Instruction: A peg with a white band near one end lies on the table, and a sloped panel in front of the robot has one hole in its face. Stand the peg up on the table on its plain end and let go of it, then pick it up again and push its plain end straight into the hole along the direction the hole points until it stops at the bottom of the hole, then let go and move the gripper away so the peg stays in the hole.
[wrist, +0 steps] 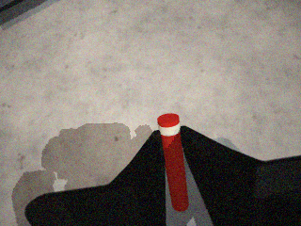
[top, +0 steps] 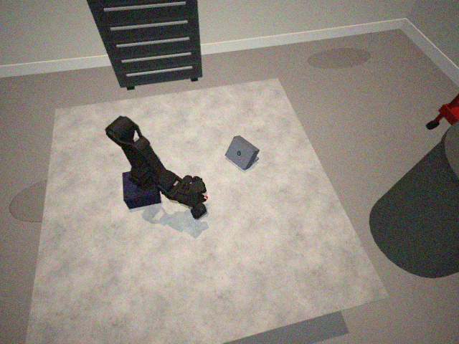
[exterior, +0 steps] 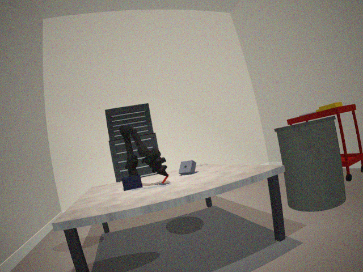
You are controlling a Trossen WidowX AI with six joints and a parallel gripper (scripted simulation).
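Note:
A red peg [top: 206, 197] [exterior: 165, 179] [wrist: 177, 174] with a white band near its upper end is held in my gripper [exterior: 167, 175] [wrist: 169, 134]. The gripper is shut on the peg close to the white band. The peg leans, with its plain end down at or just above the table [top: 259, 240] [exterior: 222, 175]; contact is too small to tell. In the top view the arm hides most of the peg. The grey sloped panel [top: 247, 148] [exterior: 191, 168] stands apart from the gripper, with one dark hole [top: 239, 153] [exterior: 185, 166] in its face.
The arm's dark blue base [top: 143, 198] [exterior: 132, 183] stands left of the gripper. A dark drawer cabinet [top: 155, 40] [exterior: 134, 136] is behind the table. A large grey-green bin [top: 419, 222] [exterior: 310, 166] and a red cart [exterior: 349, 109] stand off to the right.

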